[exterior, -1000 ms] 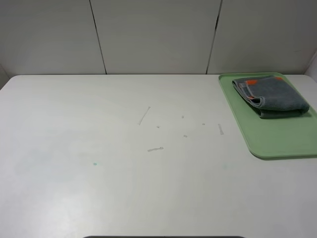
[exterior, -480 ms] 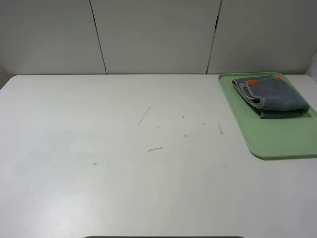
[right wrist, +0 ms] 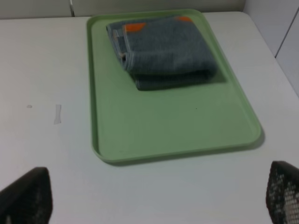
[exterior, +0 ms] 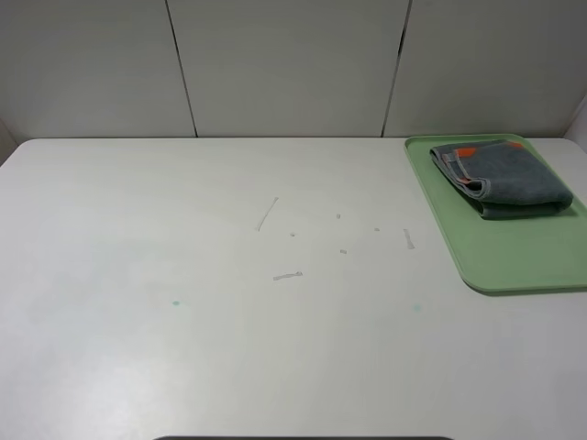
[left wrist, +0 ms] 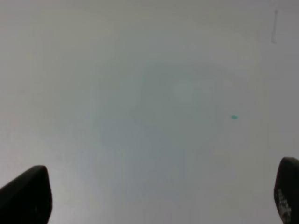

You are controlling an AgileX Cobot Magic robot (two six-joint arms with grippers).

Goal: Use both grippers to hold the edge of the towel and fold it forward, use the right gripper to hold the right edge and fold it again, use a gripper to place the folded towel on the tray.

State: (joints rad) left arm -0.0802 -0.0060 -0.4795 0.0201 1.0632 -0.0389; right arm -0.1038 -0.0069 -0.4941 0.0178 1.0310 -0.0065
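The dark grey towel point(exterior: 500, 177) lies folded on the far part of the pale-green tray point(exterior: 514, 261) at the table's right; orange stripes show at its far end. It also shows in the right wrist view point(right wrist: 163, 49) on the tray point(right wrist: 173, 126). Neither arm shows in the high view. My right gripper point(right wrist: 156, 198) is open and empty, its fingertips point(right wrist: 28, 196) wide apart, back from the tray's near rim. My left gripper point(left wrist: 161, 193) is open and empty over bare white table, with only its fingertips point(left wrist: 28, 193) showing.
The white table point(exterior: 229, 321) bears small scuffs and tape marks near its middle point(exterior: 287, 275) and a small green speck point(exterior: 175, 303). Grey wall panels stand behind the table's far edge.
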